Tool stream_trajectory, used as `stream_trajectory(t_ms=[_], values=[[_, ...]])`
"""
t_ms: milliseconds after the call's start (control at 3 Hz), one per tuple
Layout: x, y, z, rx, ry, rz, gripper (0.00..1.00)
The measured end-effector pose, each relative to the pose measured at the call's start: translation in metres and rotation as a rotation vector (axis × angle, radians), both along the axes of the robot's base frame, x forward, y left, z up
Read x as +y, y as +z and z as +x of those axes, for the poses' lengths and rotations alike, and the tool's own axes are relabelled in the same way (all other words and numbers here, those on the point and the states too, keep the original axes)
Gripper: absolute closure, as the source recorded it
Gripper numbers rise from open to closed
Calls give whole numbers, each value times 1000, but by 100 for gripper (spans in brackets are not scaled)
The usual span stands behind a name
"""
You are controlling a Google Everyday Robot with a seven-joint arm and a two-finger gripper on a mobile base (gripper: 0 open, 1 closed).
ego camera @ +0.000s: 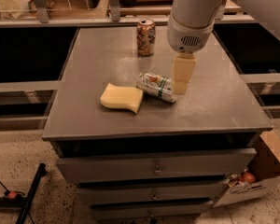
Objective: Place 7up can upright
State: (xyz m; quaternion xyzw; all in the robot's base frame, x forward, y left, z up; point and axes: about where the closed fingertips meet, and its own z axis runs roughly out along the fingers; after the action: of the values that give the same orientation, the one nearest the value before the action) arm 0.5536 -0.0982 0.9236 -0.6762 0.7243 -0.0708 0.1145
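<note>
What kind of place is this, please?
Probably a robot test lab or workshop: a grey drawer cabinet serves as the bench, a cardboard box stands beside it, and the arm's tool hangs beside the lying 7up can.
</note>
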Motion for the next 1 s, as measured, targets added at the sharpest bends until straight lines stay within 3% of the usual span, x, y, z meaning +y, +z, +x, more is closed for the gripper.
stream_trajectory(t_ms=[1000], values=[[29, -27, 20, 81, -1, 47, 2]])
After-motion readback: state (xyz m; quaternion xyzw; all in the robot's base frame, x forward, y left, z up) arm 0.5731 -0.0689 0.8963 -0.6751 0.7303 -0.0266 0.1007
